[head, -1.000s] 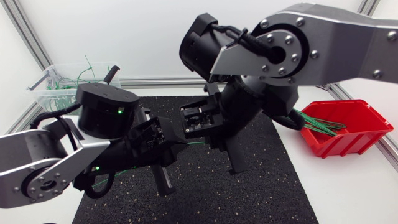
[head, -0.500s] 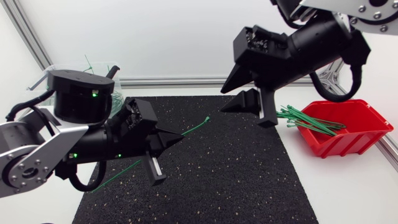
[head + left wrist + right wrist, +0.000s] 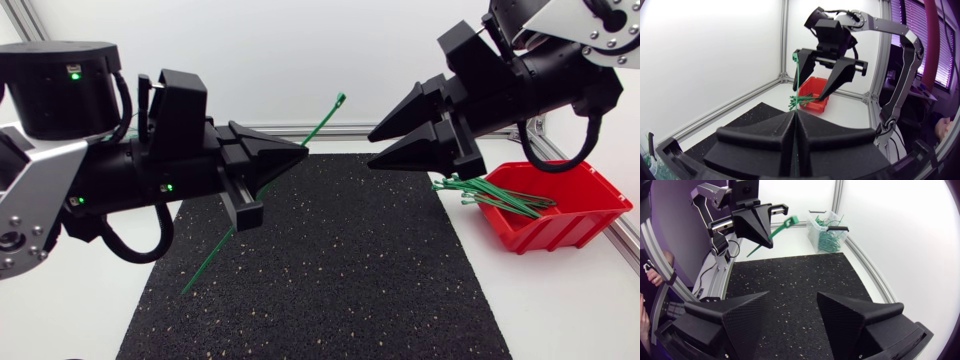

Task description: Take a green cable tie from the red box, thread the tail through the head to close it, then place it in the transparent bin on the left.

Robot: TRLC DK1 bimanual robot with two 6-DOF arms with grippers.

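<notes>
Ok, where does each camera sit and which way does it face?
Head view: fixed overhead, looking down on the black speckled mat; shows left gripper shut on a green cable tie, right gripper open.
Left wrist view: on the left arm, facing the right gripper and red plastic box; own gripper shows.
Right wrist view: on the right arm, facing the left gripper and transparent plastic bin; own gripper shows.
All three show the tie.

black speckled mat [image 3: 330, 270], white table [image 3: 565, 310]
</notes>
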